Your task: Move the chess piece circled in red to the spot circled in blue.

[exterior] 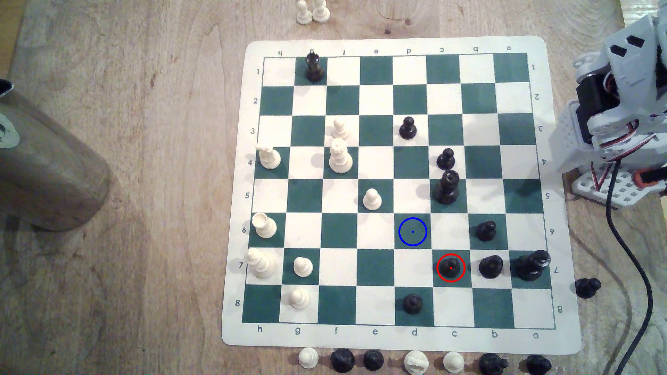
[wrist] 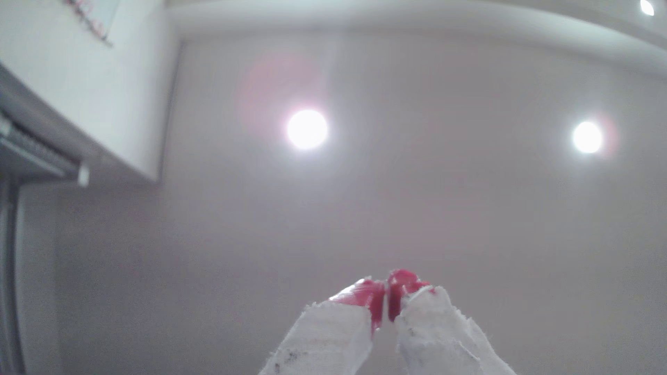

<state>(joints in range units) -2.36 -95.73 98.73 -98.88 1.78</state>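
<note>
The pawn stood in the red ring on green c7, diagonally adjacent to the blue-ringed spot on d6, which was bare. The arm sat off the board at the exterior view's right, cut off by the frame. The gripper pointed at the ceiling, red tips pressed together, empty, blurred.

My pawn sits hemmed on the exterior view's right by another black pawn, with a tall black piece beyond. The white squares to its left and above are bare. The blue spot is open, tall piece near.
</note>
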